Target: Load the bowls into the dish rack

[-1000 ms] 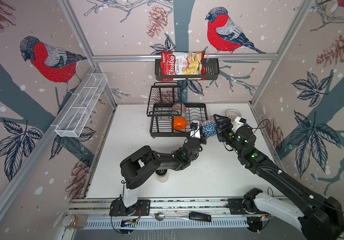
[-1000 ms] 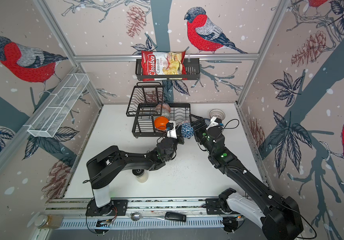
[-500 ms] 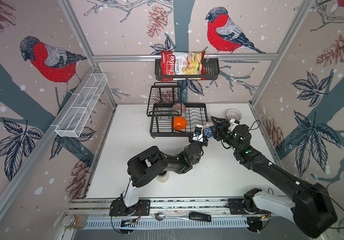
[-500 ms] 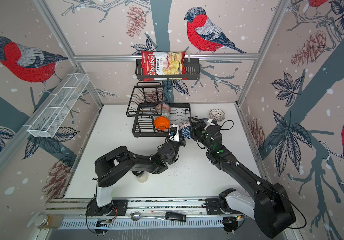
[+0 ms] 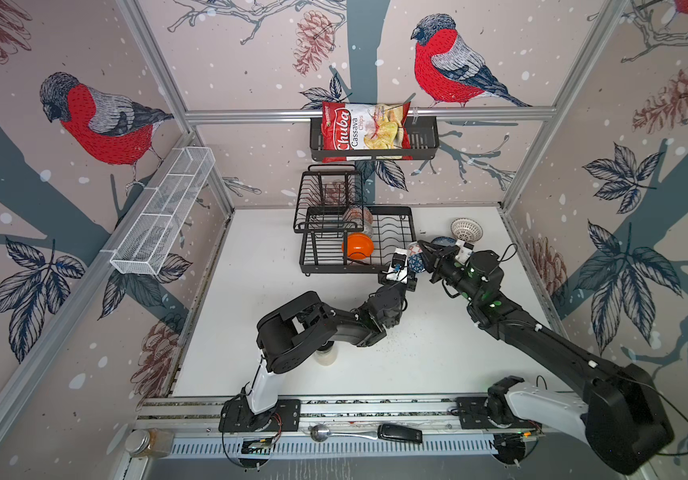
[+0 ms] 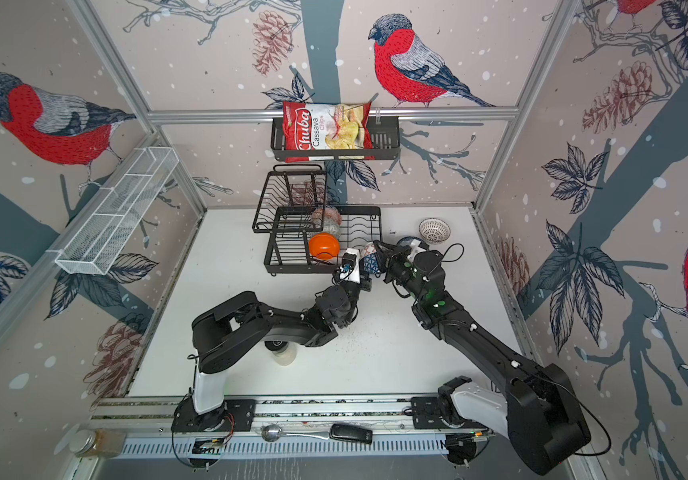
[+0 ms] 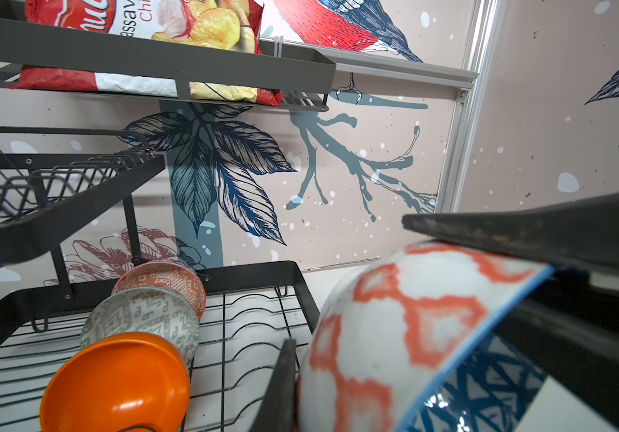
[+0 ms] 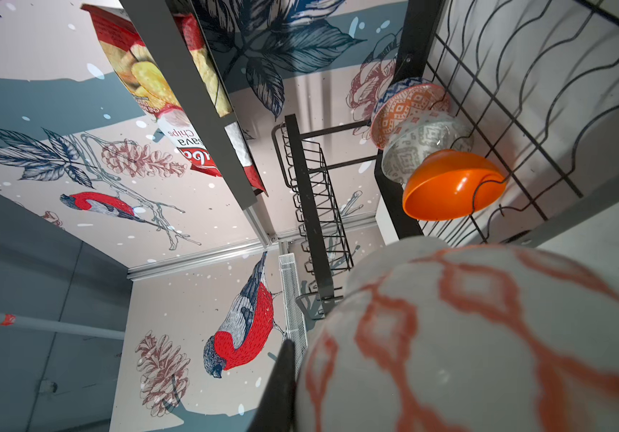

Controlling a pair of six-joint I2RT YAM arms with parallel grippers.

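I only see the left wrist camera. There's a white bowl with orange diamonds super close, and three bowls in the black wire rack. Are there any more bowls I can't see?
Observer: Yes. A white round bowl with a brown lattice stands on the white table, right of the black wire dish rack in both top views.
Operator: Just that one?
Observer: One more. A blue patterned bowl sits on the table near it, partly hidden behind the right gripper.
Operator: What's that gripper doing?
Observer: It meets your left gripper at the white bowl with orange diamonds, from the other side. I can't tell if it has clamped.
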